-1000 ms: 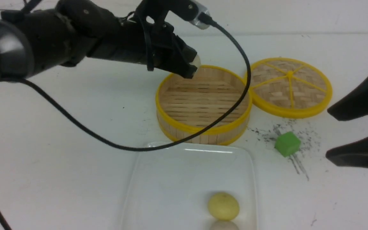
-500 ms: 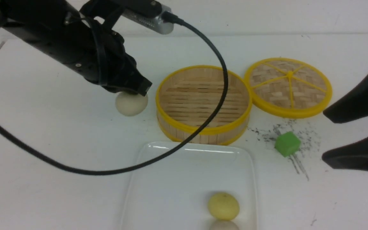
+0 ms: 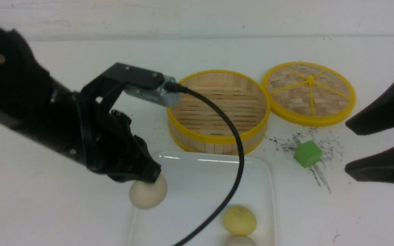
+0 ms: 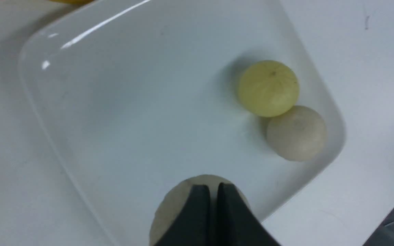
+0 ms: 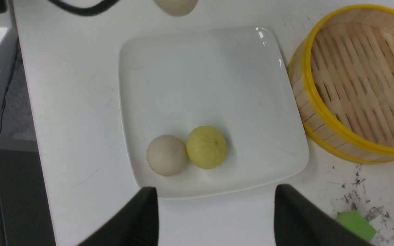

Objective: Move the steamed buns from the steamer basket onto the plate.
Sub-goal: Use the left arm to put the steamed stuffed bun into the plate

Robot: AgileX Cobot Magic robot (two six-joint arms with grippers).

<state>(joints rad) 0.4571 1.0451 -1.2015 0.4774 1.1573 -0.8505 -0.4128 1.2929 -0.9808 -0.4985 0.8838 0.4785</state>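
Observation:
My left gripper [image 3: 152, 176] is shut on an off-white steamed bun [image 3: 148, 195], pinching its top and holding it over the left rim of the white plate [image 3: 200, 184]. The left wrist view shows the near-closed fingertips [image 4: 200, 191] on that bun [image 4: 169, 208]. On the plate lie a pale yellow bun [image 3: 239, 220] and a second off-white bun [image 3: 239, 242], touching each other. The steamer basket [image 3: 217, 138] behind the plate holds nothing. My right gripper [image 3: 346, 146] stands open at the right, nothing between its fingers, high above the table and well right of the plate.
A flat woven lid with yellow spokes [image 3: 309, 92] lies right of the basket. A green cube [image 3: 307, 153] sits among dark specks near the right gripper. The left arm's black cable [image 3: 234, 143] hangs across the basket and plate. The table edge [image 5: 22, 102] shows in the right wrist view.
My left gripper has carried the off-white bun out of the basket, leftward, then toward me to the plate's left rim. The right gripper has hardly moved.

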